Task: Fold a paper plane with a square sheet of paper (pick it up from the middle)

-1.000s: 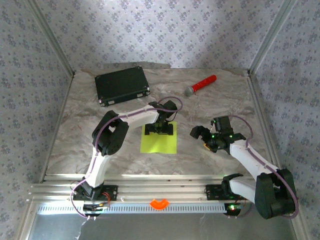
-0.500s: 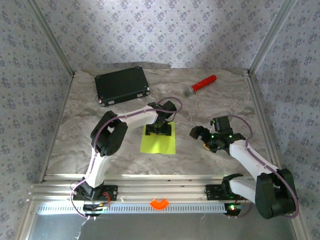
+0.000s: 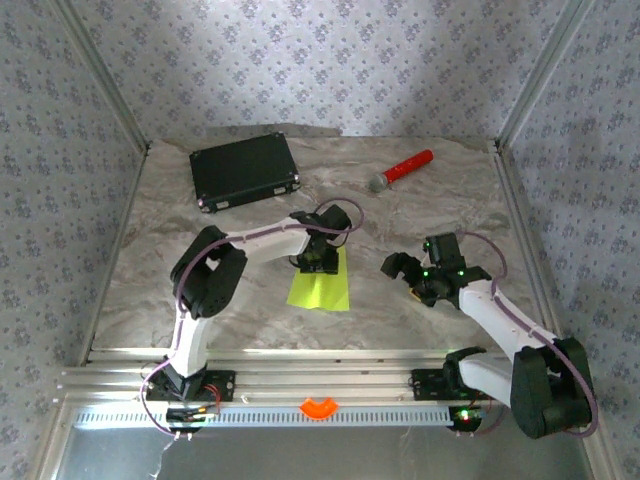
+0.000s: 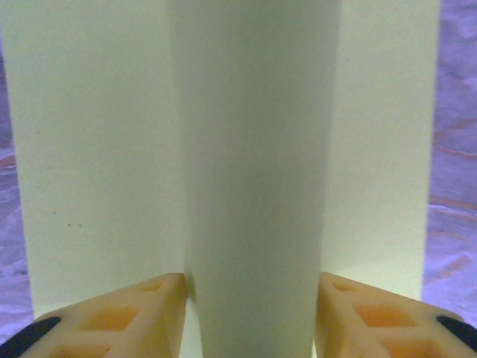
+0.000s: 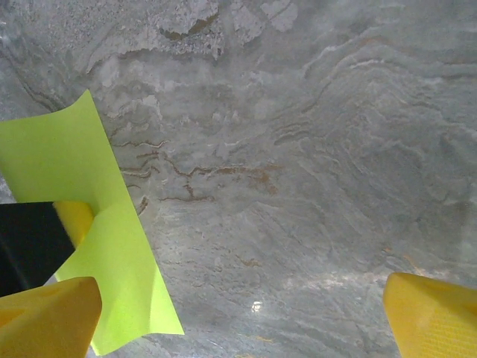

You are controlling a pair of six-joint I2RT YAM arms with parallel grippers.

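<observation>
Flowery wallpaper stands around a grey, marble-look counter (image 3: 140, 260). One second ago the thin, lime yellow-green square sheet of paper (image 3: 320, 287) lay flat and wide in the middle of the top view. Now it looks narrower, because the left claw (image 3: 318, 258) has been squeezing in on its upper part. In the left wrist view the sheet bulges up in a smooth, round ridge. The two orange-yellow fingers (image 4: 141, 317) press on both sides of the ridge, so the claw is pinching the sheet. I think the pick-up from the middle is just starting, and no fold is made yet. The right claw (image 3: 404, 277) waits at the right, spread wide and holding nothing. The paper looks soft, bendy and plain. A hard, black, box-shaped case (image 3: 245, 172) and a red-handled microphone (image 3: 402, 169) lie in the upper part of the top view.
</observation>
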